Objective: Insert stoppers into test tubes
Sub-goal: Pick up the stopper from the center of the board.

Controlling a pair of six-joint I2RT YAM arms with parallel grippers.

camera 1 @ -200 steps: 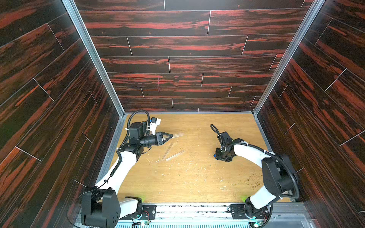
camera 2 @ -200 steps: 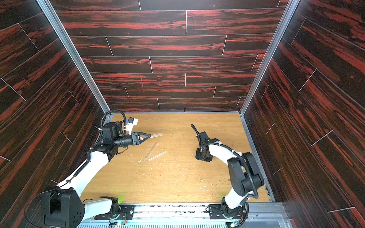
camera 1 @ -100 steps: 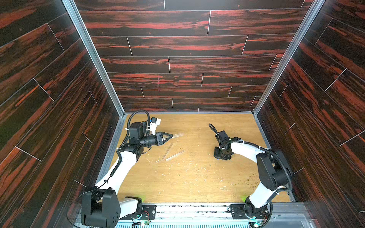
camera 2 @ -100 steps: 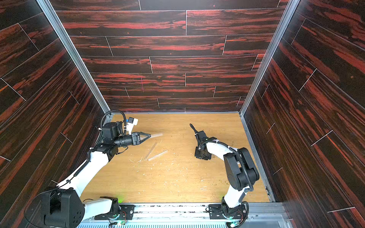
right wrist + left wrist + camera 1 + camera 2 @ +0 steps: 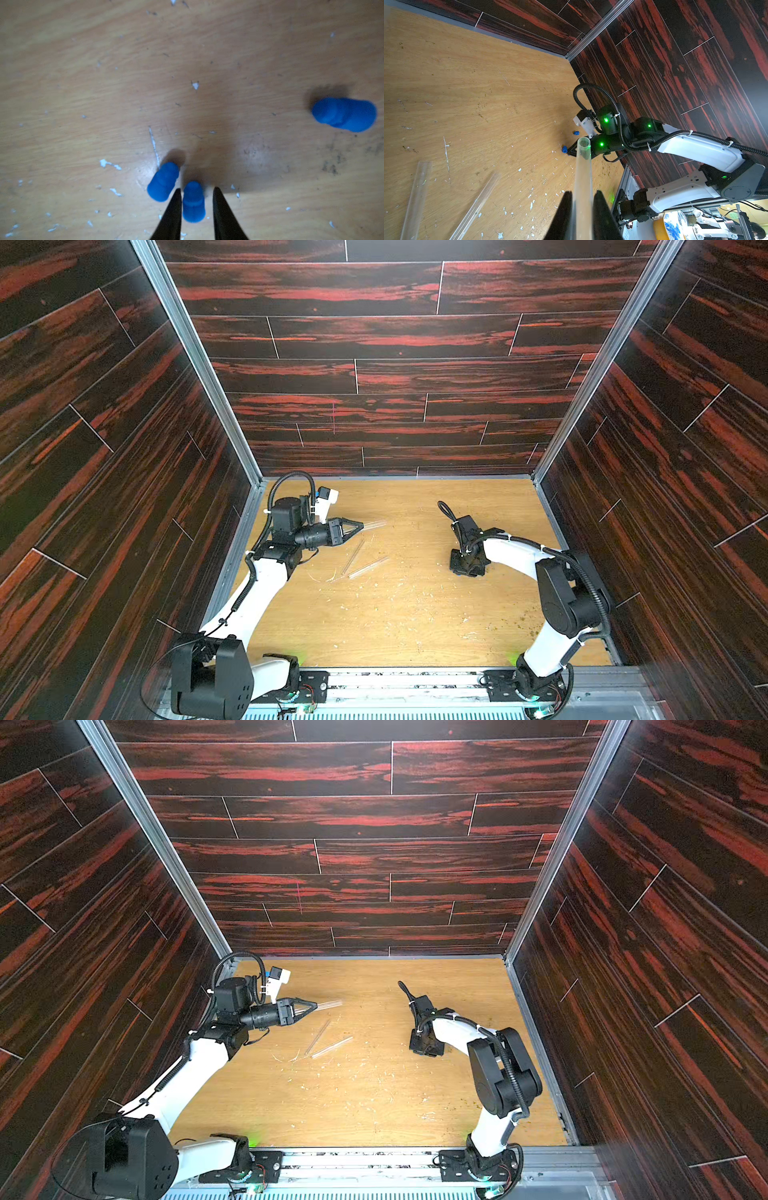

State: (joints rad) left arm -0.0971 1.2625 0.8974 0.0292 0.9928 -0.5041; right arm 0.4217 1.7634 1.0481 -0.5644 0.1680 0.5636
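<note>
The left gripper [image 5: 582, 196] is clamped on a tube [image 5: 583, 166]. The tube sticks out past the fingertips, roughly level above the table [image 5: 467, 83], with its open end toward the right arm. In a top view the same tube [image 5: 374, 525] reaches out from the gripper toward the middle of the table.

2 more tubes lie flat on the table, nearer the front than the held one: a steep tube [image 5: 353, 556] and a flat tube [image 5: 368, 567]. They lie at an angle, their left ends close together. I cannot tell whether they touch.

The right gripper [image 5: 467, 569] points down at the table on the right, well apart from the tubes. In the right wrist view its jaws stand partly apart around a stopper [image 5: 193, 201] lying on the table. 1 finger [image 5: 175, 199] is at the stopper's side, with a gap to the other finger. A 2nd stopper [image 5: 163, 181] lies just outside that finger. A 3rd stopper [image 5: 345, 114] lies well apart. Pale specks [image 5: 110, 164] dot the wood.
</note>
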